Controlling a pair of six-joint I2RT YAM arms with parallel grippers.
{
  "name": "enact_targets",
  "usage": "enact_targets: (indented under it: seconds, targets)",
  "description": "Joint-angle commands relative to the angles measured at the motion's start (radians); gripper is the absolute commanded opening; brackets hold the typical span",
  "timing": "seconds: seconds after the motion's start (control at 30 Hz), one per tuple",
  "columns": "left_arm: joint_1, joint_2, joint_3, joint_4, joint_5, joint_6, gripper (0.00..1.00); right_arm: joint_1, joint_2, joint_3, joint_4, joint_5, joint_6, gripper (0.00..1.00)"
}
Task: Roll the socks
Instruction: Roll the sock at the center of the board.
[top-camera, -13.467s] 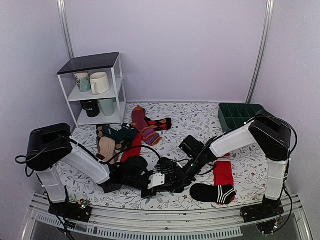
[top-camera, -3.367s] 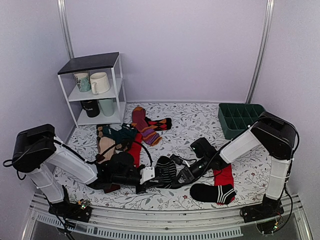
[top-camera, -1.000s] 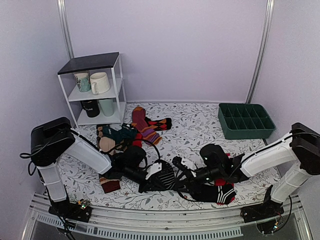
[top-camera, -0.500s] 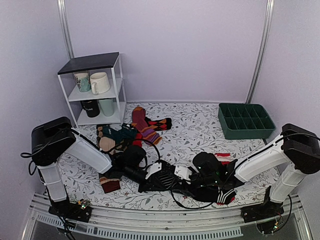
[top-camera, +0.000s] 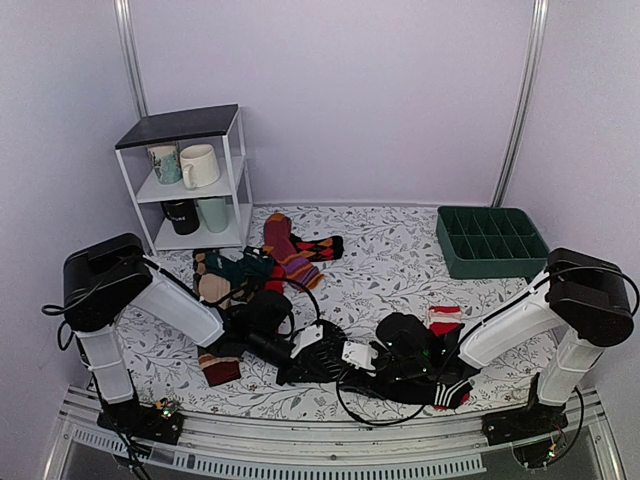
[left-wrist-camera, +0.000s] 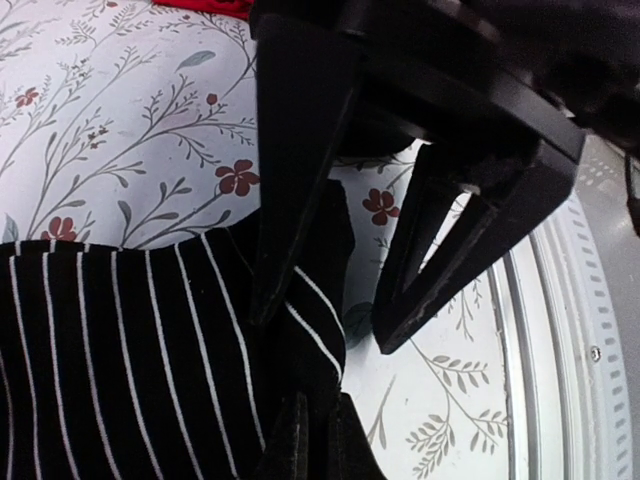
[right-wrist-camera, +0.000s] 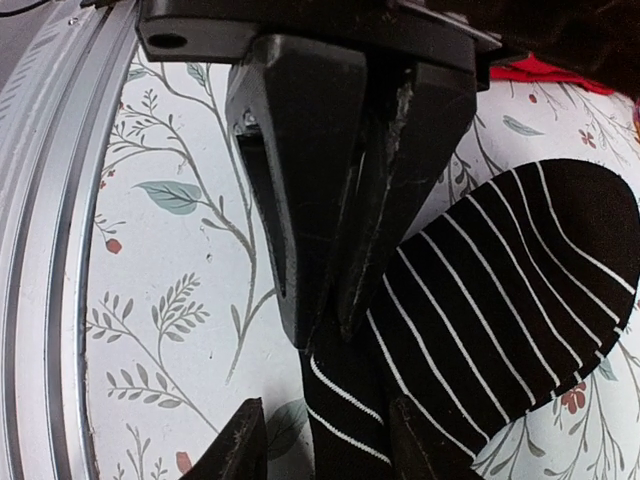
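Flowered cloth (top-camera: 390, 260) covers the table under lilac walls, and your two arms meet low at its near edge, close to the metal rail (right-wrist-camera: 40, 200). The striped sock (right-wrist-camera: 500, 270) lies on the cloth between them. It is well apart from the sock pile (top-camera: 250, 270) by the shelf and near the black sock with the white-striped end (top-camera: 445, 392).

Your left gripper (left-wrist-camera: 315, 445) is clenched on a fold at one end of the sock. In its own wrist view the tips press together with black knit bunched between them. Your right gripper (right-wrist-camera: 325, 440) stands part open, with a tip on either side of that same end. Bare cloth shows between one tip and the fabric, so it looks to be straddling the sock, not gripping it.

I judge you are at the start of the roll, with one end pinched up and most of the sock flat. Next you would need to close the right jaws on the fold beside the left ones. Then turn both wrists together along the sock's length, keeping the turn tight so it does not spring loose.

The sock is soft black knit with thin white stripes across it. Its rounded end lies flat, and the fabric is doubled only where the grippers meet. Whether a second sock lies beneath it, you cannot tell.
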Motion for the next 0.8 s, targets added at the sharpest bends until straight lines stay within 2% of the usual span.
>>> enact_targets:
  seconds: [0.0,0.13,0.2,0.33,0.47,0.63,0.77]
  targets:
    - [0.006,0.049,-0.029,-0.115,-0.006,0.004,0.0,0.004,0.039,0.021,0.009,0.029,0.017,0.37]
    - [0.007,0.047,-0.029,-0.108,-0.023,-0.001,0.0,0.003,0.057,0.045,-0.039,0.019,0.044,0.13]
    - [0.008,0.038,-0.032,-0.094,-0.069,-0.006,0.0,0.004,0.068,0.052,-0.066,0.003,0.068,0.08]
    - [0.007,-0.038,-0.078,-0.007,-0.229,-0.023,0.09,-0.003,0.1,0.052,-0.093,-0.05,0.127,0.06]
    - [-0.001,-0.18,-0.171,0.147,-0.388,-0.002,0.13,-0.043,0.143,0.059,-0.114,-0.134,0.203,0.06]
    - [-0.034,-0.337,-0.284,0.291,-0.439,0.113,0.19,-0.107,0.198,0.072,-0.144,-0.258,0.317,0.06]
    - [-0.064,-0.348,-0.313,0.327,-0.435,0.178,0.22,-0.165,0.27,0.096,-0.18,-0.369,0.393,0.06]
